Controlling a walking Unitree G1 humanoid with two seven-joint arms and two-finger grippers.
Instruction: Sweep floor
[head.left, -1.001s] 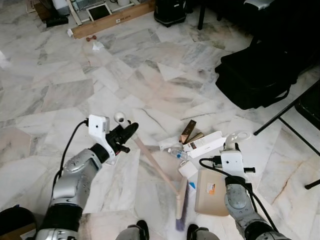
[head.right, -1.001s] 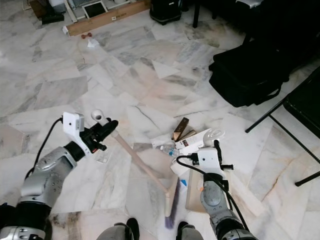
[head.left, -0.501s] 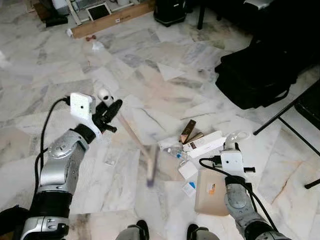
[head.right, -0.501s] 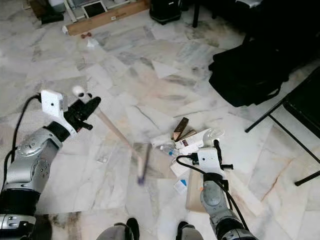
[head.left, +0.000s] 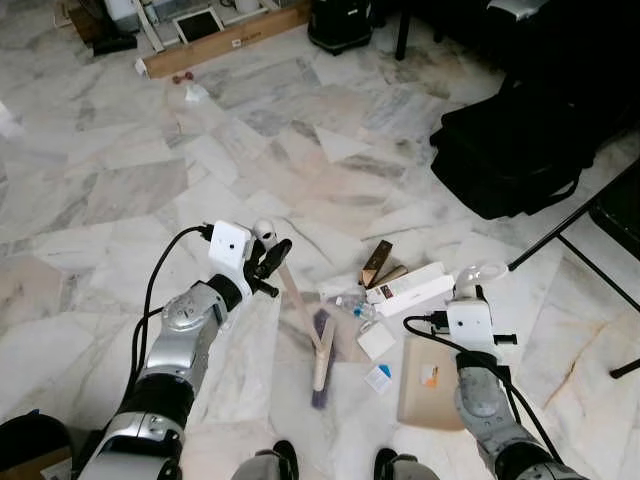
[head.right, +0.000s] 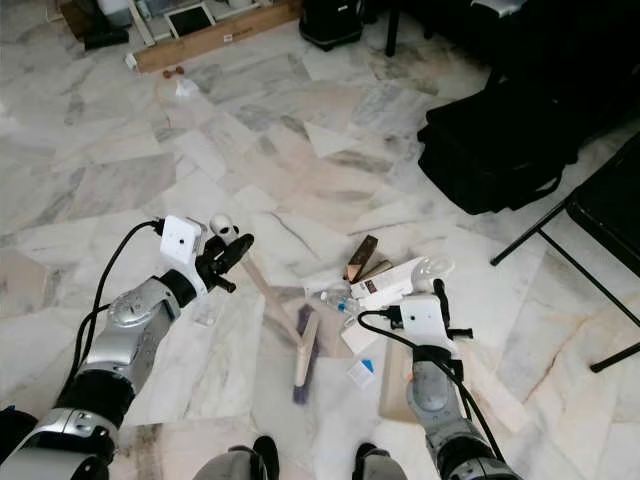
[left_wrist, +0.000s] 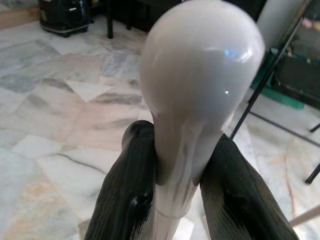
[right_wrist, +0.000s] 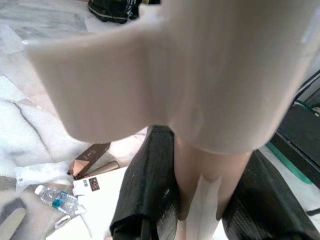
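**A:** What's changed on the marble floor (head.left: 120, 190)?

**B:** The broom (head.left: 322, 347) has swung back from its leftward sweep; its head now rests on the floor just beside the litter: the white box (head.left: 409, 289), the plastic bottle (head.left: 356, 304).

**A:** And the hands?

**B:** The left hand (head.left: 268, 262) is clamped on the broom's knob. The right hand (right_wrist: 200, 200) grips the dustpan (head.left: 432, 382) by its handle. I'd judge another stroke toward the pan comes next.

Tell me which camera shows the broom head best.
The left eye view: the broom head lies whole on the floor beside the litter, under the left gripper. The right eye view shows it much the same. The left wrist view shows the handle's knob.
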